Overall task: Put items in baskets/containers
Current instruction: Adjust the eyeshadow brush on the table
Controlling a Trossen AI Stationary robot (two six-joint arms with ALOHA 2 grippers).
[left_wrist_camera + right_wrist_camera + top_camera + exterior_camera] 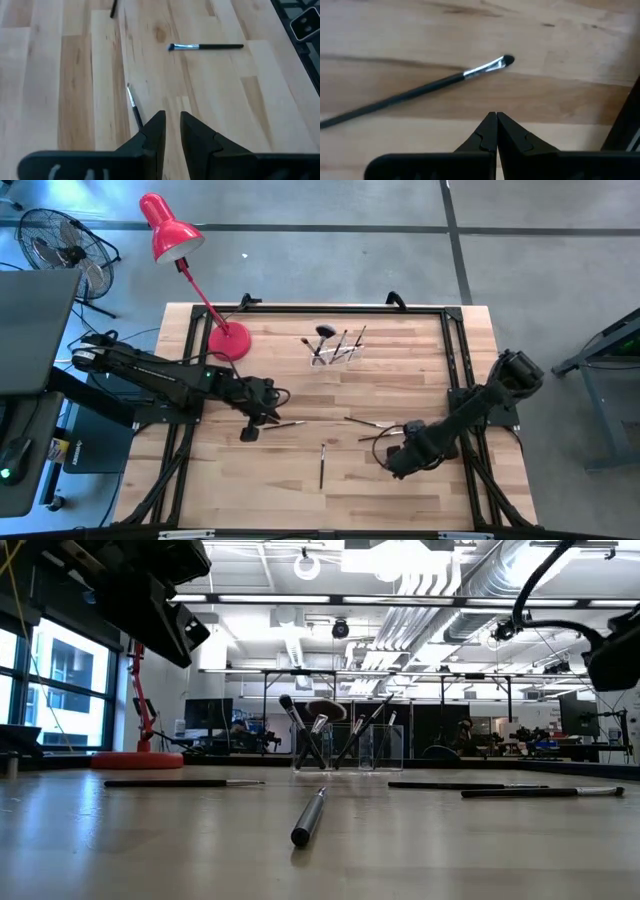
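Ahead of our left gripper [172, 131], a thin brush [134, 106] lies flat on the wooden surface [400, 380], its handle end running in just beside one of the fingers [152, 135] while its silvery ferrule points away from them. Those fingers stand narrowly apart with nothing between them; we see bare wood through the gap. Farther off in front of the same fingers lies a second brush [206, 47], well apart from the gripper.

Our right gripper [496, 131] hangs over the surface with its fingers [509, 142] pressed together and holding nothing. Just beyond their tips a dark-handled brush [420, 90] lies on the wood at a slant, near but not touching.

Another brush [322, 464] lies between the two grippers, toward the front edge of the surface. Well away from both sets of fingers, at the far side, the clear holder [335, 352] stands with several brushes [330, 730] upright or leaning in it, one with a wide dark head. A red desk lamp [190, 270] stands beyond our left arm.
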